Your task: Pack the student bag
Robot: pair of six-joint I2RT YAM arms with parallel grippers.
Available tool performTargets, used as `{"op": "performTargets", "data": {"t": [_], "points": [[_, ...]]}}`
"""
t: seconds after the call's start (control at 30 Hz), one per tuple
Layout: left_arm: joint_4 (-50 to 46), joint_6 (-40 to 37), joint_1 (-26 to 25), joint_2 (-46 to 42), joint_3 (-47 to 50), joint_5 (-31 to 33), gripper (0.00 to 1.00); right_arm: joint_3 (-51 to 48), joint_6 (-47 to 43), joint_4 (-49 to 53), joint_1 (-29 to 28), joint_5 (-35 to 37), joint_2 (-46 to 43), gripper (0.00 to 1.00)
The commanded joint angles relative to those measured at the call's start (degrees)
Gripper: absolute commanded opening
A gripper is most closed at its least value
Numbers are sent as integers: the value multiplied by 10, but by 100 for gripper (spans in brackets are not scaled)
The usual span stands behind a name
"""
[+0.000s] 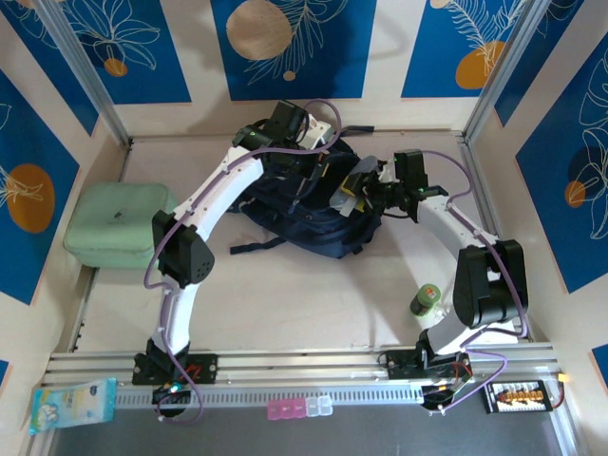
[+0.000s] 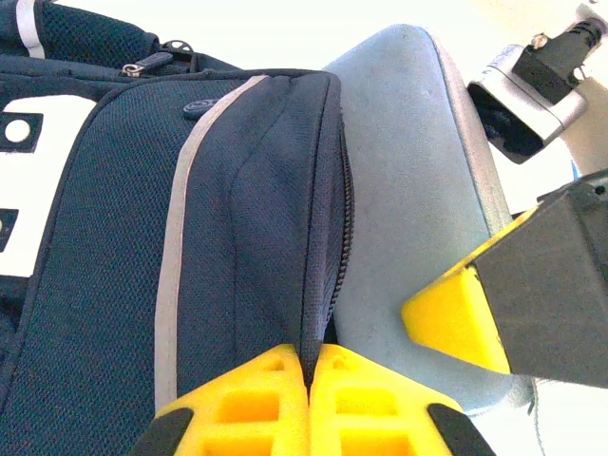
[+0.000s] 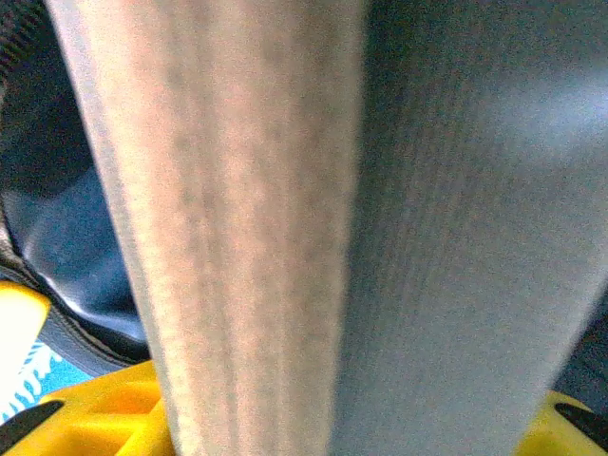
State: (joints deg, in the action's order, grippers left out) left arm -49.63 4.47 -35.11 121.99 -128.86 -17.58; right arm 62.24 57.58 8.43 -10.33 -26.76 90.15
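The dark navy student bag lies at the back middle of the table. My left gripper is shut on the zipper edge of the bag's opening; in the left wrist view the fabric is pinched between its yellow fingers. A grey-blue pencil pouch stands against that opening. My right gripper is part open around the pouch, and one of its yellow fingers presses on the pouch's side. In the right wrist view the pouch spans the whole gap between the fingers.
A mint-green rounded case lies at the left. A small green bottle stands beside the right arm's base. On the near rail are a tissue packet, small pink and white boxes and a black box.
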Motion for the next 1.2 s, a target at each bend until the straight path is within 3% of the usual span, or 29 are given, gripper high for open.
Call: {"op": "performTargets", "data": {"t": [0.0,0.17,0.3,0.37,0.53,0.63,1.07,1.17], "points": [[52,14,-6,-33,-6,-33,0,2,50,-138,-12,-69,19,48],[54,26,-3,-36,-5,-14,0,51,54,-134,-36,-58,74,51],[54,30,2,-37,1,-15,0,71,35,0,-27,-6,71,74],[57,29,2,-39,6,-19,0,63,25,43,-16,12,48,81],[64,28,2,-37,15,-23,0,54,2,141,8,47,-4,86],[66,29,1,-37,15,-25,0,50,-11,173,18,81,-13,81],[69,25,2,-45,34,-37,0,168,-48,118,-24,94,116,23],[73,29,2,-45,37,-40,0,189,-27,91,-40,78,156,15]]}}
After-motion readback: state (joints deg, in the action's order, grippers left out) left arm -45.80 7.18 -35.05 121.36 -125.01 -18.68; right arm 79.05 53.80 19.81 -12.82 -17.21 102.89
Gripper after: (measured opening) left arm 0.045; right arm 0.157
